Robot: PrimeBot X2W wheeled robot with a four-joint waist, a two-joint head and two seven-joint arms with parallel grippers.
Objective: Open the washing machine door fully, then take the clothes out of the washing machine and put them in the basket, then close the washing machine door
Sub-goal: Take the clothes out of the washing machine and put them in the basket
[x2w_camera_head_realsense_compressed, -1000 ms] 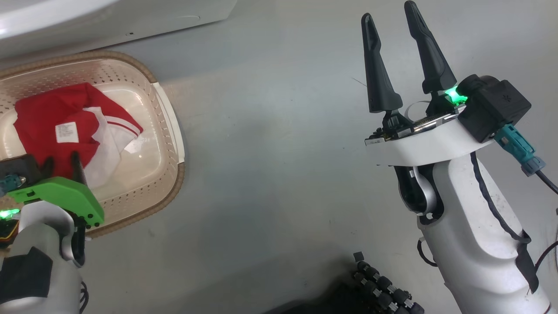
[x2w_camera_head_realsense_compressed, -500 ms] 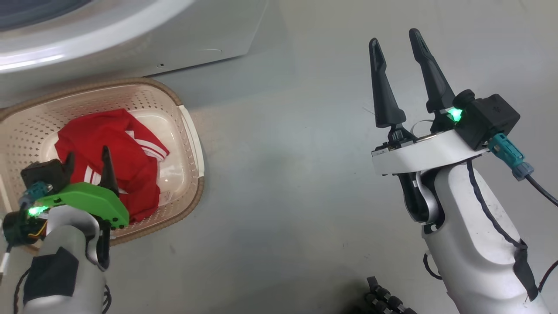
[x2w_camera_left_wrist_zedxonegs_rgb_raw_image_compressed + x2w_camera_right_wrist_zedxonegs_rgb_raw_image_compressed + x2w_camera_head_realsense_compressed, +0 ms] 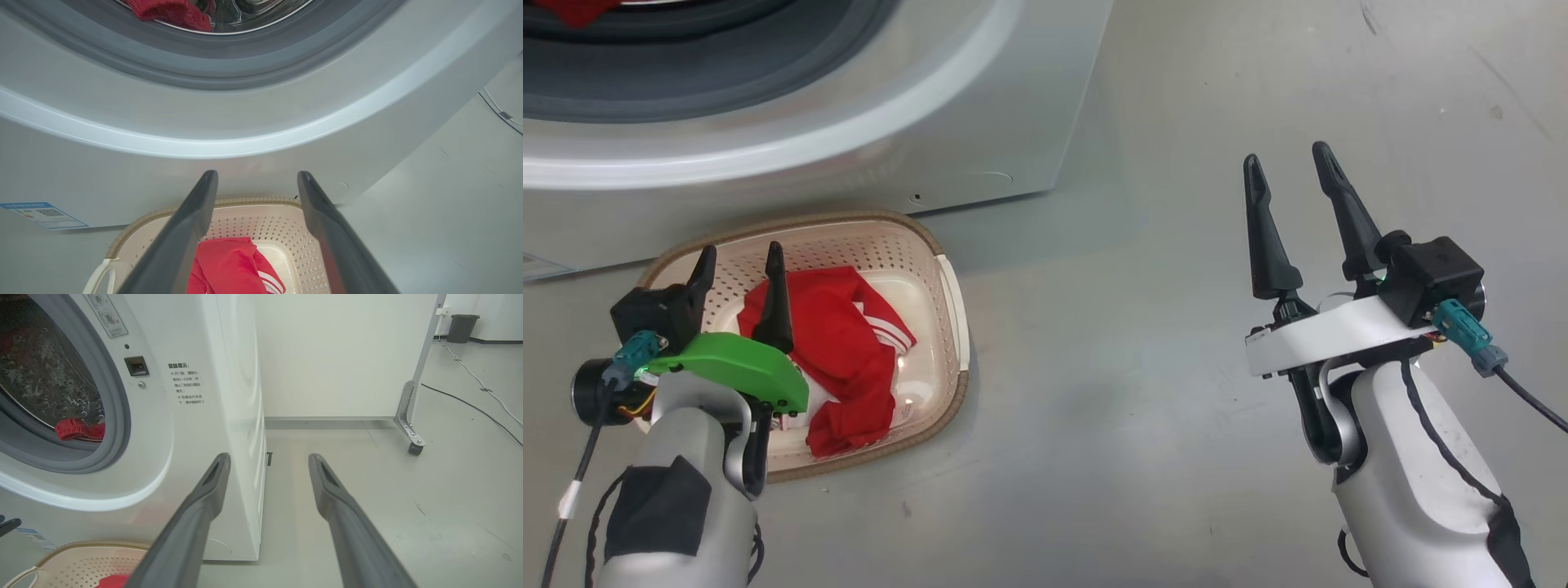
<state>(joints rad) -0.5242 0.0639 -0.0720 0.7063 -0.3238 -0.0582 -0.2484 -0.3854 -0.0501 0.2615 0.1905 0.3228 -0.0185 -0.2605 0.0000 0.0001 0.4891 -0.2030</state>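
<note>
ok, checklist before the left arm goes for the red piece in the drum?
1. Left end effector open and empty: ok.
2. Right end effector open, empty, over bare floor: ok.
3. Red white-striped garment lies inside the cream perforated plastic basket: ok.
4. Shiny steel drum emptied: not ok, red fabric lies at its lip.
5. Mouth of the white front-loading washing machine unobstructed: ok, judging by both wrist views.
6. Door fully open: cannot tell.
</note>
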